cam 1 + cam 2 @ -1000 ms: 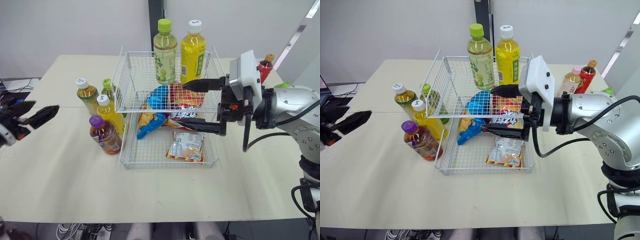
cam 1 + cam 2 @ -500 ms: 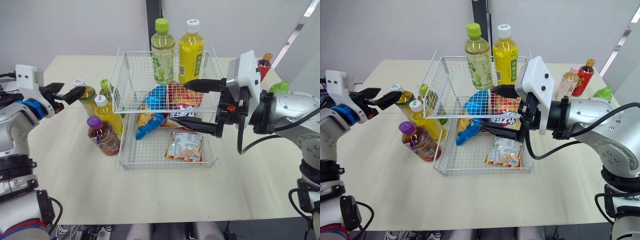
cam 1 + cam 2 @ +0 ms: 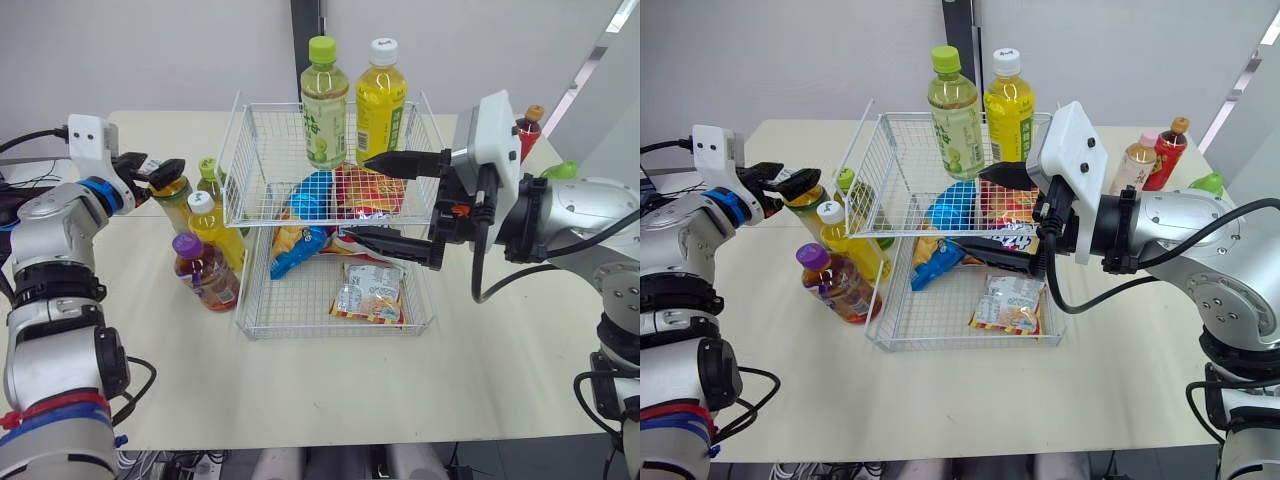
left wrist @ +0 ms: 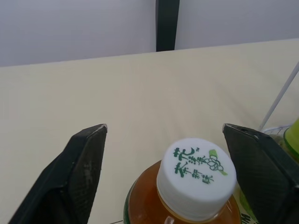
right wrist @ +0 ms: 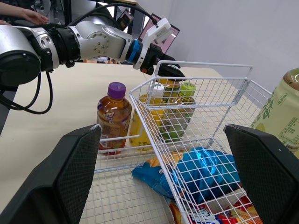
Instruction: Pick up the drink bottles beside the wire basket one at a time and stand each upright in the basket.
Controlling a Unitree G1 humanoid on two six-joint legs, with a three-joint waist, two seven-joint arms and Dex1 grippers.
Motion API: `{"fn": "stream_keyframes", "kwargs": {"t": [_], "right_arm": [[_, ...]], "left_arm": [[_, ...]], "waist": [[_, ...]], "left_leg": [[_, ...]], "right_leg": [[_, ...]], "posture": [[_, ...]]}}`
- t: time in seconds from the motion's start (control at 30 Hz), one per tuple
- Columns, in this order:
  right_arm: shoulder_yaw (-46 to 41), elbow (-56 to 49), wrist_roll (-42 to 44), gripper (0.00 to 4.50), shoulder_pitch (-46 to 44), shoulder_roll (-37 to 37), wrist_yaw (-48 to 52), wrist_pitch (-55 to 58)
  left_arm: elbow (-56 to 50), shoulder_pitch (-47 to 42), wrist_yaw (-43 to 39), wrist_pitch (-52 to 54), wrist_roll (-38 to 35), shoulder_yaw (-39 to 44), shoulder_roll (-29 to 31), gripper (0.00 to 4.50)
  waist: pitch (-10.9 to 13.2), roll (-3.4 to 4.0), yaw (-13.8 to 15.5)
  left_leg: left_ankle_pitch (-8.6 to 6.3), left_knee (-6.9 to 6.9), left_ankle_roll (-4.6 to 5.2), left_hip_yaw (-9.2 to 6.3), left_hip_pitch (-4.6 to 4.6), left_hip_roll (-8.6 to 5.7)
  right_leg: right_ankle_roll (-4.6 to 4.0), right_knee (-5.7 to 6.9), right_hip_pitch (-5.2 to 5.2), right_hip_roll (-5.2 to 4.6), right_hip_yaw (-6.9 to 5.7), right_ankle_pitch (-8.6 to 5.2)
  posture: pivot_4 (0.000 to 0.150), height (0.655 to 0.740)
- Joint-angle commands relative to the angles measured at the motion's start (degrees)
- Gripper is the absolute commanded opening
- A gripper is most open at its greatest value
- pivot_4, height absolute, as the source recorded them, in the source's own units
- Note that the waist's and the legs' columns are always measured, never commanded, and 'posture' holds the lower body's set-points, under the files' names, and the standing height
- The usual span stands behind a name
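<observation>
left pincer [image 4: 163, 128] open wide, straddling the white-capped tea bottle [image 4: 196, 170] without gripping, right pincer [image 3: 360, 197] agape at the wire basket [image 3: 260, 222], holding nothing

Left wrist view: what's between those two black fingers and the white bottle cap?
Nothing. The left gripper straddles the white-capped bottle, and the left wrist view shows only bare table in the gap on each side of its cap.

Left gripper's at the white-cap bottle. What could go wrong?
1. The left gripper straddles the white-cap bottle at cap height; that grip may slip or swing.
2. The green-cap bottle stands close beside it; a finger could topple it.
3. The right gripper, open over the basket, may block the drop.
</observation>
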Motion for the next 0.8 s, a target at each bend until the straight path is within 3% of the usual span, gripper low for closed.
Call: {"fn": "stream_keyframes", "kwargs": {"t": [0.03,0.17,0.37,0.53,0.67,0.8], "right_arm": [[-1.28,-0.25,0.13,4.50,-1.01,0.07,0.01,-0.34],[-1.22,0.07,-0.05,4.50,-1.17,0.12,0.05,-0.47],[-1.76,0.06,-1.12,4.50,-0.93,-0.32,1.14,-2.35],[-3.76,0.14,-1.98,4.50,0.97,-1.26,4.11,-6.10],[-4.46,0.19,-1.10,4.50,1.84,-2.21,5.73,-6.23],[-5.78,0.92,0.55,4.50,1.98,-3.27,7.13,-5.25]], "left_arm": [[0.06,-1.85,-1.02,-1.47,0.12,-0.09,0.11,2.60],[-0.26,-1.18,-0.83,-1.38,-0.18,0.39,0.18,1.38],[-8.40,1.47,-1.57,2.57,-2.53,2.34,2.20,1.38],[-17.79,0.36,-5.51,11.46,-5.05,2.96,8.40,1.38],[-18.25,-7.72,-10.03,17.16,-4.53,-0.27,14.22,1.38],[-14.09,-20.07,-15.03,21.26,-2.51,-5.66,16.18,1.38]], "waist": [[0.00,0.00,0.00],[0.00,0.00,-0.03],[0.00,0.00,-0.04],[0.03,-0.04,-0.17],[0.03,-0.05,-0.17],[0.04,-0.06,0.13]], "left_leg": [[0.00,0.00,0.00,0.00,0.00,0.00],[0.00,0.00,0.00,-0.02,0.00,0.01],[0.00,0.00,0.00,-0.06,-0.01,0.01],[0.00,0.00,0.00,-0.10,-0.14,0.05],[0.01,0.02,-0.01,-0.06,-0.30,0.05],[0.02,0.03,-0.04,-0.02,-0.34,0.01]], "right_leg": [[0.00,0.01,0.00,0.00,0.00,0.00],[0.00,0.01,0.00,0.00,0.01,0.00],[0.00,0.00,-0.01,0.00,0.02,0.00],[0.00,0.00,-0.12,0.08,-0.05,0.00],[0.00,0.02,-0.30,0.12,-0.02,0.00],[0.02,-0.04,-0.26,0.12,-0.07,-0.01]], "posture": [[0.150,0.7400],[0.150,0.7400],[0.150,0.7400],[0.150,0.7400],[0.150,0.7400],[0.150,0.7400]]}}
